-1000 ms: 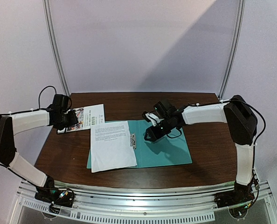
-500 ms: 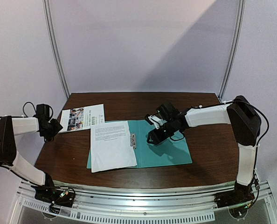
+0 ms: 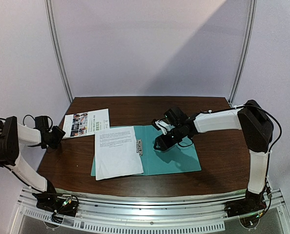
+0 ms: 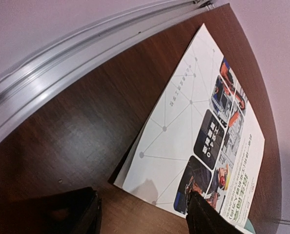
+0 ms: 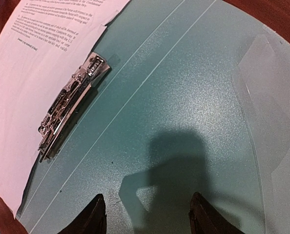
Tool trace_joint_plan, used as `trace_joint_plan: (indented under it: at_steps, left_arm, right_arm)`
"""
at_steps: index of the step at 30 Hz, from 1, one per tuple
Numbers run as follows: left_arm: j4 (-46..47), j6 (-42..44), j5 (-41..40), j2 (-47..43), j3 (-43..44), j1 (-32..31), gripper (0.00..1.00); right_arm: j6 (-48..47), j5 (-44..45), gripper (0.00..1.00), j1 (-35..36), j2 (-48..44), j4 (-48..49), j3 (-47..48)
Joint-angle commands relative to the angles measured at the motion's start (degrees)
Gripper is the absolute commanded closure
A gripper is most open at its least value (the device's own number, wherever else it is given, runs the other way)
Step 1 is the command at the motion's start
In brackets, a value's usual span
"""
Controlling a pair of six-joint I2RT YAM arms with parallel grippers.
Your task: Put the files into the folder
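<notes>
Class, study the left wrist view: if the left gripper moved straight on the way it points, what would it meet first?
Probably the near edge of the picture sheet, lying on the table just ahead of the left gripper. Depth is unclear, so it might skim over the paper.

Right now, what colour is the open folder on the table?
Teal green, a plain flat colour. The folder shows best in the right wrist view, with its metal clip.

The dark wooden table (image 3: 218,161) carries an open teal folder (image 3: 179,158); the colourful sheet (image 3: 86,123) lies flat just beyond the folder's far-left corner.
</notes>
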Motion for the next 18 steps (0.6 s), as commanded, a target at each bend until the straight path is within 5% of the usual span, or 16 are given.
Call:
trace_joint_plan:
  at_steps: [1,9,18]
  left_arm:
    - [3.23,-2.39,1.51,2.77,-0.89,0.55,0.41]
    - [8.11,-5.14,2.56,7.07,-0.92,0.53,0.48]
    - [12.92,-6.26,3.95,10.05,-0.42,0.54,0.89]
  right_arm:
    - [-0.42,0.76,0.42,-0.14,-0.55,0.15,-0.09]
    - [-0.44,0.74,0.43,-0.18,0.16,-0.19,0.22]
    - [-0.96,1.01,0.43,-0.18,0.69,-0.62,0.30]
